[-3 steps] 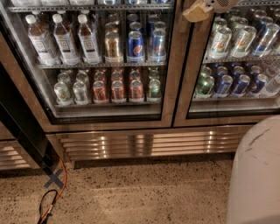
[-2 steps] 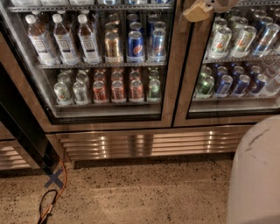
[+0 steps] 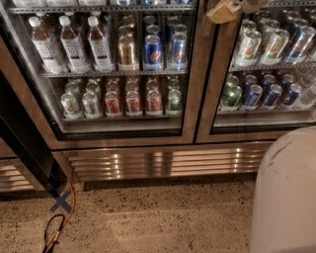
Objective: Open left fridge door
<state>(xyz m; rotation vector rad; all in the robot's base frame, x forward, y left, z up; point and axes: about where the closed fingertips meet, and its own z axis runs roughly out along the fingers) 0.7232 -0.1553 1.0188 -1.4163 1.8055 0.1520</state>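
The left fridge door (image 3: 193, 89) fills the upper left and middle of the view, shut, its bronze-steel frame flush with the matching right door (image 3: 212, 99) beside it. The tool (image 3: 223, 11) sits at the very top edge, in front of the left door's right edge, over the seam where the two frames meet. It looks close to or against the frame, but contact cannot be confirmed. Only its tan tip and part of its perforated housing show, so I cannot tell how far open it is or whether it has hold of anything.

Left of the door, a dark panel (image 3: 22, 138) slants down to the floor (image 3: 163, 217). Below the door's lower left corner, a blue cross of tape (image 3: 61, 201) marks the floor, with an orange cable (image 3: 72, 205) curling past it. Behind the door's glass, white-capped bottles (image 3: 73, 45) stand on the upper shelf, with a Pepsi can (image 3: 153, 52) to their right; red cans (image 3: 132, 102) stand on the shelf below. Under the door runs a ribbed steel grille (image 3: 168, 163). Right of the door, the other door shows green, blue and silver cans (image 3: 253, 96). Lower right of it, a rounded white part of the robot (image 3: 289, 197) blocks the corner.

Compared with a second ago, only the robot's white part has shifted, a little to the left: the door is as closed as before and the tool is in the same spot.
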